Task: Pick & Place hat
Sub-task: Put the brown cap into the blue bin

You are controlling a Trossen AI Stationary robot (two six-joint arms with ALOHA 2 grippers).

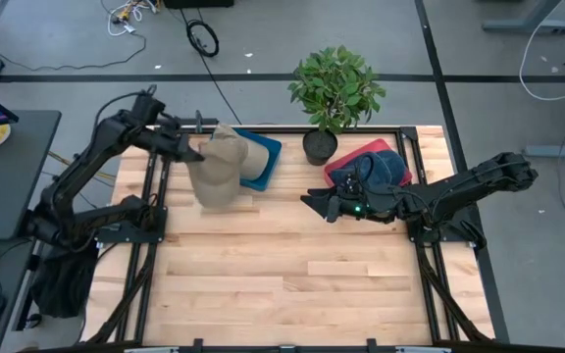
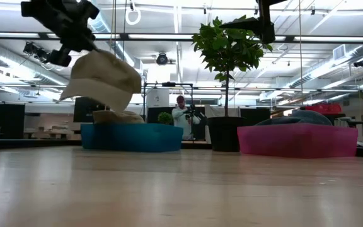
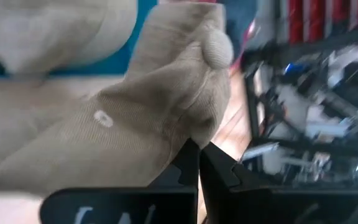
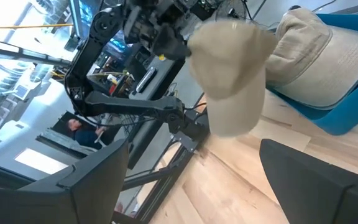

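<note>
A tan cap [image 1: 214,175] hangs lifted in my left gripper [image 1: 194,149], beside the near-left end of the blue tray [image 1: 266,157]. In the low view the cap [image 2: 101,79] is well above the table, brim pointing down. A second tan hat [image 4: 316,53] lies in the blue tray. My left gripper [image 3: 199,167] is shut on the cap. My right gripper [image 1: 314,204] is open and holds nothing. It hovers over the table in front of the pink tray [image 1: 343,162], and its fingers frame the right wrist view [image 4: 194,180]. My left gripper pinches a fold of the cap's crown cloth [image 3: 188,134] between its two fingers, not far from the top button [image 3: 217,45]. The cap is lifted clear of the table and tray. It hangs tilted below the fingers, with the brim [image 2: 74,91] lowest.
A potted plant [image 1: 333,90] stands at the far edge between the two trays. The pink tray [image 2: 298,140] holds dark blue hats [image 1: 385,169]. Bare wooden table [image 1: 292,275] spreads across the near half. A person [image 2: 181,116] stands in the room behind.
</note>
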